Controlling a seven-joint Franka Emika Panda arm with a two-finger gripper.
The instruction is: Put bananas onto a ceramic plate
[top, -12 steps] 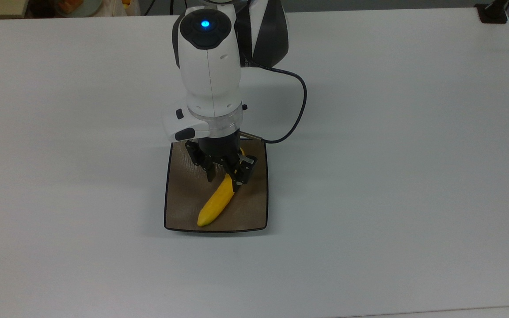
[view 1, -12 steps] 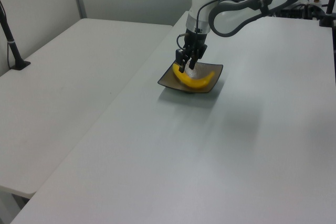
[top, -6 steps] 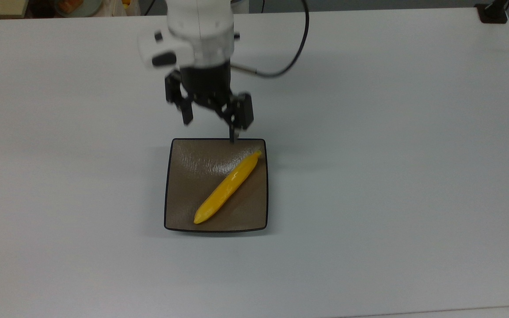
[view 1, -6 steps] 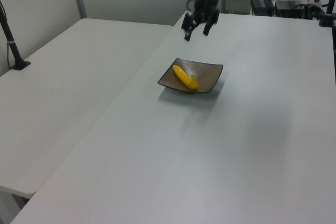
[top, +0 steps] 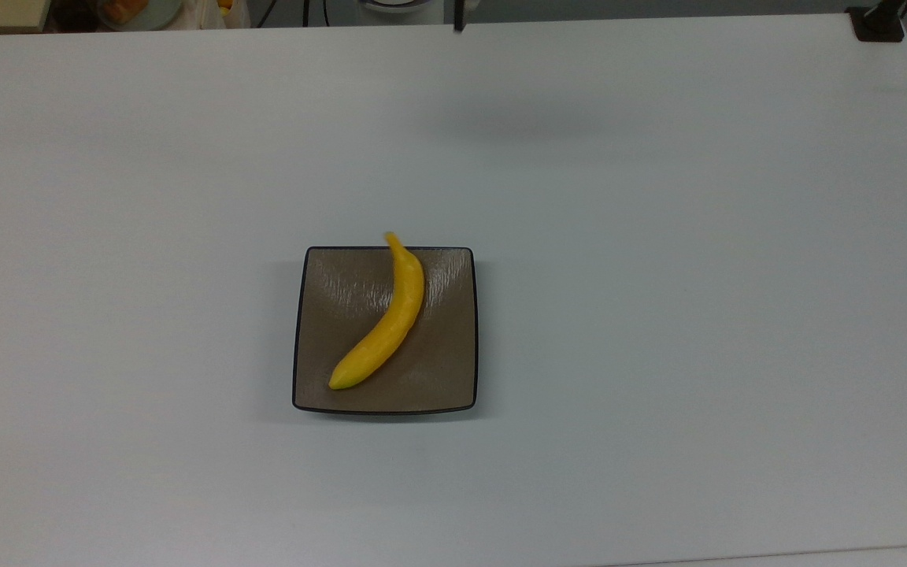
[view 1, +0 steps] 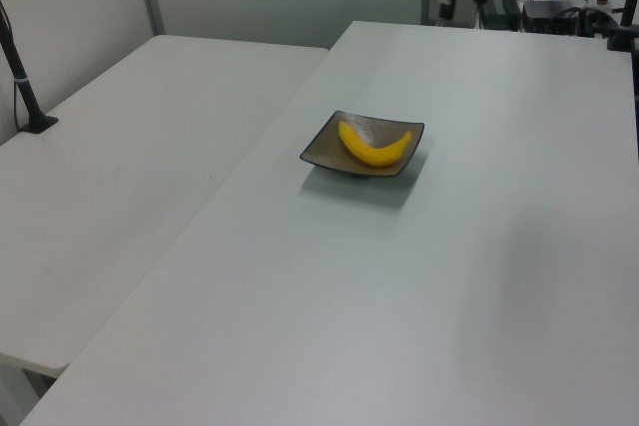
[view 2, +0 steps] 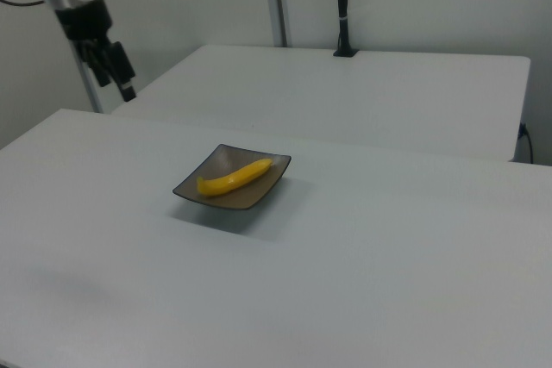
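Since half a second ago the arm has been pulled back high; gripper (view 2: 110,62) is seen far from the plate, jaws released, nothing held. Smooth bright yellow curved banana (top: 385,320) rolled, now lies on square glossy brown ceramic plate (top: 327,315). Placement judged done. Long axis diagonal in the top view, stem over far rim.

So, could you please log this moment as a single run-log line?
banana: lying on ceramic plate, stem tip over rim | gripper: raised, clear of plate, holding nothing | task: placement looks done
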